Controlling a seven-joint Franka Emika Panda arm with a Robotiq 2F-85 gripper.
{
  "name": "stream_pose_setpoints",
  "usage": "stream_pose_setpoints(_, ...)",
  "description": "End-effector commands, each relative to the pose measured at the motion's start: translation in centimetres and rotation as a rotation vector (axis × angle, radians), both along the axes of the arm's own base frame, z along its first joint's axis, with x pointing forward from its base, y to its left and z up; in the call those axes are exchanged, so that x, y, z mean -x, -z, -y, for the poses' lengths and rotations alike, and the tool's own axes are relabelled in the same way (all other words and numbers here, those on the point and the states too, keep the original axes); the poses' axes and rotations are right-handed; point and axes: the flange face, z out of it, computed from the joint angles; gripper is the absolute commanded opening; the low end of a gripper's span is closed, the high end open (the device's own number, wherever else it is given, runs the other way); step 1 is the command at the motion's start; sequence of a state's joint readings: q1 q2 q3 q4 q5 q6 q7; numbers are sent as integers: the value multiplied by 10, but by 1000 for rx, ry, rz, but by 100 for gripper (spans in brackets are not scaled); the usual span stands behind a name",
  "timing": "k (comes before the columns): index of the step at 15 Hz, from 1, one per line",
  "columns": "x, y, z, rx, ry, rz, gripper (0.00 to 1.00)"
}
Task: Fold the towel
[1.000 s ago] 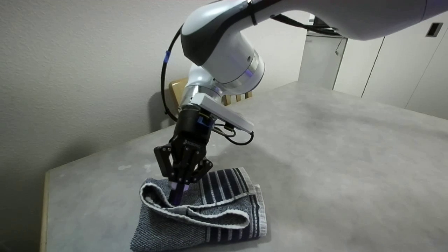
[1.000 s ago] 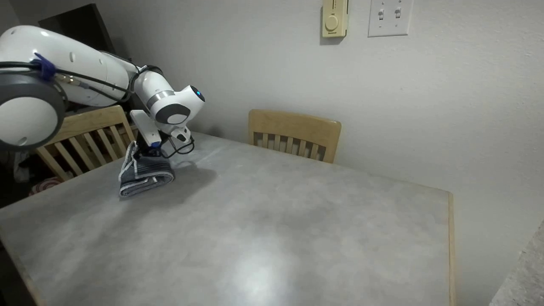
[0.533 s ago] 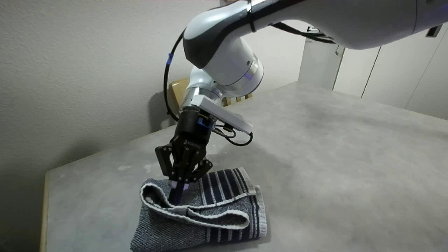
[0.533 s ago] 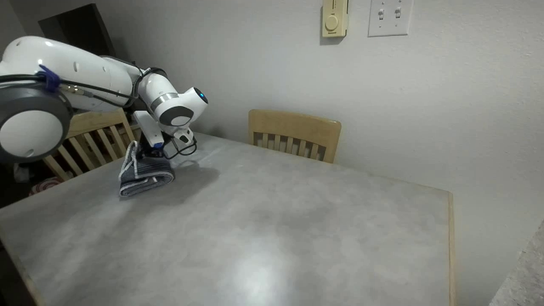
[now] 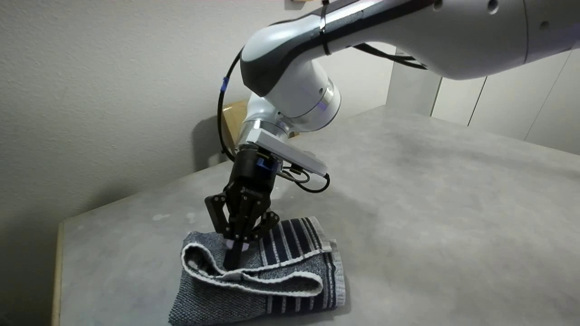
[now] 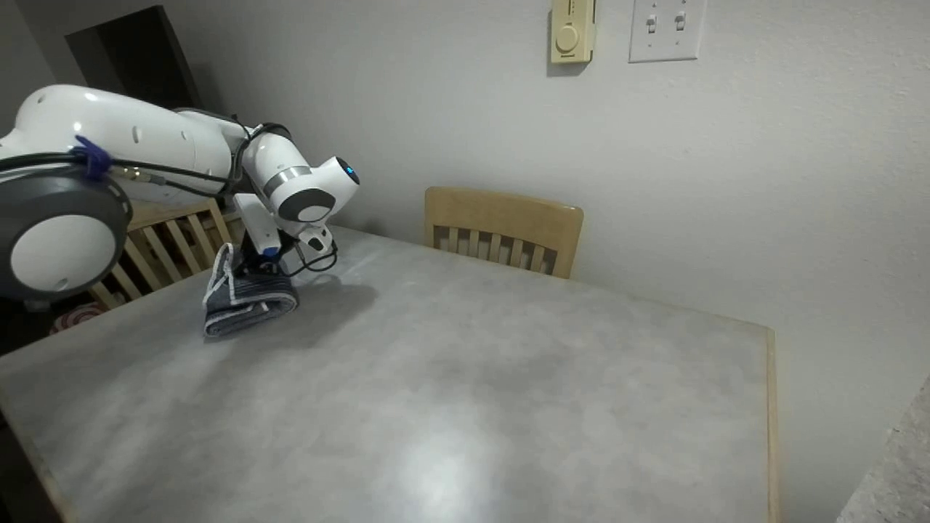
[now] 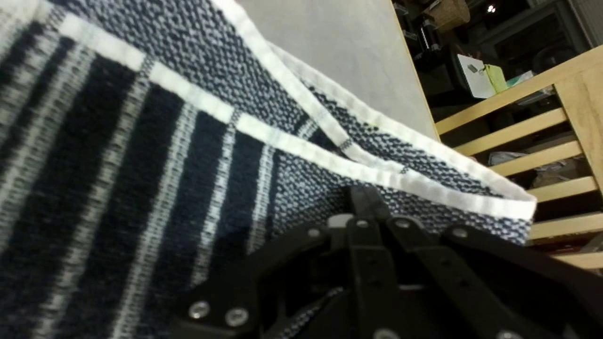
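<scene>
The towel [image 5: 217,299] lies folded in layers on the table, its striped band toward one end and white edging along the loose folds. In an exterior view its near edge bulges into two open loops. The folded towel [image 6: 254,287] also shows from across the table, one corner standing up. My gripper [image 5: 232,266] points down onto the upper layer, just behind the white edge. In the wrist view the gripper [image 7: 365,190] has its fingertips together against the cloth, with no fabric visible between them. The extreme tips are partly lost in the dark weave.
The grey table [image 6: 508,407] reaches well beyond the towel. A wall runs along one side, with a wooden chair [image 6: 501,211] pushed up there. Another chair [image 7: 584,94] stands close past the table edge beside the towel.
The arm has sunk lower, and the gripper has shifted slightly down and to the right in an exterior view. The towel's edge by the fingertips has dipped a little; otherwise it lies the same.
</scene>
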State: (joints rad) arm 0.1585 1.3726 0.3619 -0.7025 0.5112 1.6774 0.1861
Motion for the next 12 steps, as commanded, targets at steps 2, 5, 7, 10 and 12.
stream_pose_setpoints(2, 7, 10, -6, 72, -20, -57, 0)
stream_pose_setpoints(5, 12, 14, -10, 101, -28, -82, 0)
stream_pose_setpoints(7, 13, 14, -11, 112, -30, -94, 0)
stream_pose_setpoints(10, 13, 13, -11, 122, -28, -97, 0)
stream_pose_setpoints(12, 10, 8, -12, 142, -25, -74, 0)
